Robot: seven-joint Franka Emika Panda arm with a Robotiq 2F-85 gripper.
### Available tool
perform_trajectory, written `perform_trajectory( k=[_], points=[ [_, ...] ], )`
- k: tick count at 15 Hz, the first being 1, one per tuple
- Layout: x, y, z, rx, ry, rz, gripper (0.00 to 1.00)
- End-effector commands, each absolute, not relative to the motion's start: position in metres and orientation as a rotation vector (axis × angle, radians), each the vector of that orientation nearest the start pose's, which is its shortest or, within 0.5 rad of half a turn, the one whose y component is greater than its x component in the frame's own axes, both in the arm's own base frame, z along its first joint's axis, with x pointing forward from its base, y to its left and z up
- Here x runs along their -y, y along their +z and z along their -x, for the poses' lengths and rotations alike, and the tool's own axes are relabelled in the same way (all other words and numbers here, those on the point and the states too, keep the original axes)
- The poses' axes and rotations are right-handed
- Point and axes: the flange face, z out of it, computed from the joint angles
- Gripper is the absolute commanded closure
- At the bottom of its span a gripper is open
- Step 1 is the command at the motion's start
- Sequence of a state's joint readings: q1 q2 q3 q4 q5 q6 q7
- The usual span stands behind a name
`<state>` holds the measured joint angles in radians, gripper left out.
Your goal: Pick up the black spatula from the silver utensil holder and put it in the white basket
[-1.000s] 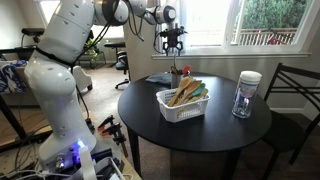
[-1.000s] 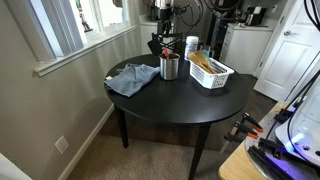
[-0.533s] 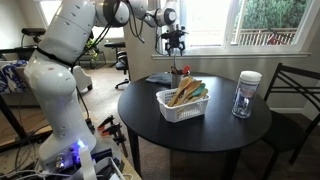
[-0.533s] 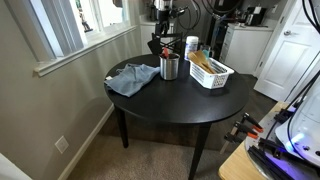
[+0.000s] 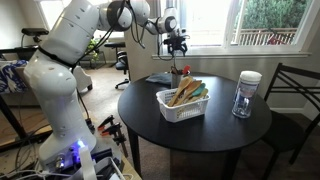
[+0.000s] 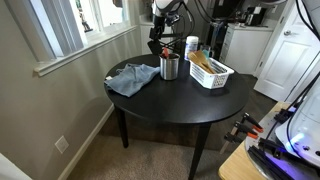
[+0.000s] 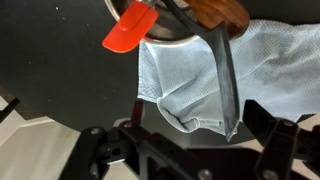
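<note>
The silver utensil holder stands on the round black table next to the white basket, and both show in both exterior views, the holder also here. In the wrist view the black spatula rises out of the holder, and its free end lies between my fingers, nearer the right one. My gripper is open, directly above the holder, and also shows in an exterior view. A red spatula head and a brown wooden utensil stick out of the holder too.
A crumpled light blue cloth lies beside the holder. Pale wooden utensils and a teal one lie in the basket. A clear glass jar with a white lid stands at the table's edge. A dark chair is nearby.
My gripper has shifted a little sideways and lower over the holder, and the wrist has turned slightly. Nothing on the table has moved.
</note>
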<state>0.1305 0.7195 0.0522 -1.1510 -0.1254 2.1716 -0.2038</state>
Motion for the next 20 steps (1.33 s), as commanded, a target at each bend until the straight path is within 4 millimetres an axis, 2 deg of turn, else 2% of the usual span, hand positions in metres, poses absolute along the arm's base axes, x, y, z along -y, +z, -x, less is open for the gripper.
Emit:
perform_trajectory(
  k=[1, 7, 8, 9, 13, 16, 20],
  points=[
    [-0.132, 0.396, -0.762, 0.611, -0.462, 3.124, 0.0],
    [-0.149, 0.391, -0.755, 0.551, -0.432, 3.141, 0.0],
    [-0.151, 0.391, -0.755, 0.543, -0.432, 3.144, 0.25],
    [-0.152, 0.39, -0.754, 0.539, -0.433, 3.142, 0.27],
    [-0.151, 0.389, -0.754, 0.475, -0.422, 3.179, 0.53],
    [-0.142, 0.386, -0.749, 0.35, -0.285, 3.295, 0.74],
    [-0.132, 0.384, -0.742, 0.21, -0.102, 3.363, 0.99]
  ],
)
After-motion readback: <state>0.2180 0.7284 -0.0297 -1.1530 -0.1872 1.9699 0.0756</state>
